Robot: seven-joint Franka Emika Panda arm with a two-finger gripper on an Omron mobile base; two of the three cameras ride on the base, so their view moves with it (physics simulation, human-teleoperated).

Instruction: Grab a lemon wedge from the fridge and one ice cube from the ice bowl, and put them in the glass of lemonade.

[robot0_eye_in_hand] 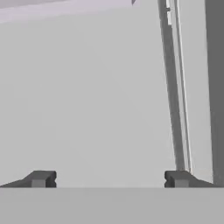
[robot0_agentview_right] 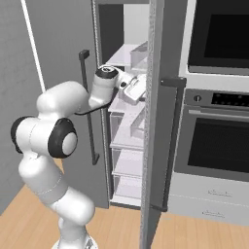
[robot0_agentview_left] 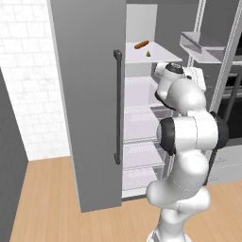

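The grey fridge (robot0_agentview_left: 85,94) stands with only its right door open. On its upper white shelf (robot0_agentview_left: 163,56) lies the tiny yellow-green lemon wedge (robot0_agentview_left: 148,54), beside an orange-brown sausage (robot0_agentview_left: 141,45). My arm reaches into the fridge, and its white hand (robot0_agentview_right: 132,90) sits just below and to the right of that shelf. In the hand view my gripper (robot0_eye_in_hand: 110,179) is open, its two dark fingertips (robot0_eye_in_hand: 41,178) wide apart with nothing between them, facing a plain pale inner surface. The ice bowl, the ice cube and the glass of lemonade are out of view.
The right fridge door (robot0_agentview_right: 154,126) stands edge-on close beside my hand, with a clear door bin (robot0_agentview_left: 201,45) near it. A built-in oven (robot0_agentview_right: 219,146) is to the right. Lower white shelves and drawers (robot0_agentview_left: 142,156) lie under the hand. The long black handle (robot0_agentview_left: 117,106) is on the left door.
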